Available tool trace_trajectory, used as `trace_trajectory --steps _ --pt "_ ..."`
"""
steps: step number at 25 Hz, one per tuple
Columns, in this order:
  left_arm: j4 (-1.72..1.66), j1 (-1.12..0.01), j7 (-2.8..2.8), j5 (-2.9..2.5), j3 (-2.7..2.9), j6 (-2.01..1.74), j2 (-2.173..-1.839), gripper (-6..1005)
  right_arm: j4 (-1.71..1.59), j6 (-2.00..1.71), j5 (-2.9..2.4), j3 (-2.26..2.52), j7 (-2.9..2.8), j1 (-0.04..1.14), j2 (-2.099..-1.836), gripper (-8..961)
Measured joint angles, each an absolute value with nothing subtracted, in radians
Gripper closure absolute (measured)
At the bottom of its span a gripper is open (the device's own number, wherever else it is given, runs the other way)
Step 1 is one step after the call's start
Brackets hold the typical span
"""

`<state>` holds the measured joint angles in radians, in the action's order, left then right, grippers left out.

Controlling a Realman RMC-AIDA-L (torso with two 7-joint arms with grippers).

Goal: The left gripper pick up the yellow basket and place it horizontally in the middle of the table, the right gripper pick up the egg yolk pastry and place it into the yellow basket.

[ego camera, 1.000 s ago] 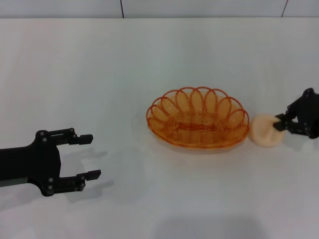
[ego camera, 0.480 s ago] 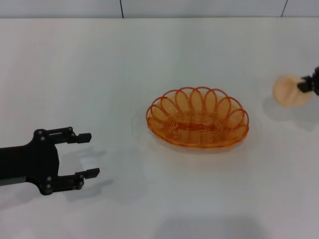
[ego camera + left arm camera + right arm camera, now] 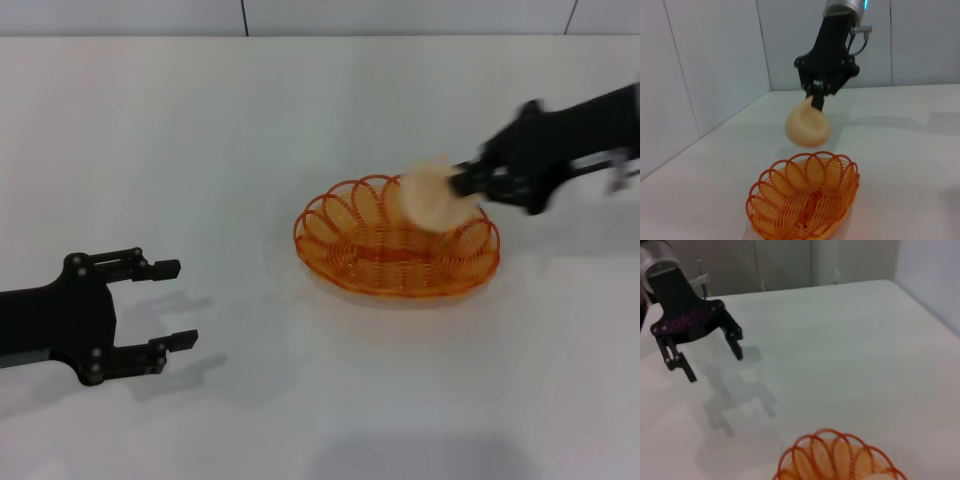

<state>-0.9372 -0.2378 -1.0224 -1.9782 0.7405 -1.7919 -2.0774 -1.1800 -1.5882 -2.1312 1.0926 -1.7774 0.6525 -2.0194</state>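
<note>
**Two grippers, one loaded: pastry in the air above the basket**

You have the right gripper (image 3: 462,184) clamped on the egg yolk pastry (image 3: 431,198), pinching it at one edge so the bun hangs out past the fingertips. In the head view the pastry overlaps the far right part of the yellow basket (image 3: 396,238); the left wrist view shows the same bun (image 3: 808,128) held clear above the basket's rim (image 3: 803,200), not touching the wire. The right arm comes in from the right edge of the table (image 3: 300,120), and its outline is smeared in the head view.

Your basket sits upright on the worktop, a little right of the middle, with its long side running left to right across your view. Nothing lies inside it. Its scalloped loops show again at the lower edge of the right wrist view (image 3: 837,457).

Your left gripper (image 3: 170,304) is near the front left corner of the table, well apart from the basket. Its two fingers are spread wide with nothing between them, and they point toward the basket. The right wrist view shows that same claw (image 3: 710,357) raised off the surface, with its shadow falling on the white top below it.
</note>
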Motion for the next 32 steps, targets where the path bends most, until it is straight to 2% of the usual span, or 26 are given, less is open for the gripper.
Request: trace_trajectory --steps 3,14,17,27,32 --pt "-0.937 -0.237 -1.022 -1.976 0.738 -1.792 -2.076 299 -1.167 -1.471 -2.091 1.232 -1.839 0.654 -2.021 926" --pt "-0.937 -0.229 -1.022 -1.975 0.738 -1.792 -2.076 300 -1.105 -1.335 -2.067 1.348 -1.86 0.663 -2.019 762" --pt "-0.937 -0.225 -1.022 -1.974 0.738 -1.792 -2.077 300 -1.106 -1.338 -2.065 1.346 -1.843 0.651 -2.017 530" --pt "-0.929 -0.235 -1.063 -1.962 0.734 -1.792 -2.061 299 -1.062 -1.507 -2.036 1.069 -1.606 0.555 -2.01 298" --pt "-0.898 -0.25 -1.066 -1.954 0.703 -1.795 -2.048 300 -0.954 -1.606 -2.001 0.91 -1.448 0.529 -1.996 234"
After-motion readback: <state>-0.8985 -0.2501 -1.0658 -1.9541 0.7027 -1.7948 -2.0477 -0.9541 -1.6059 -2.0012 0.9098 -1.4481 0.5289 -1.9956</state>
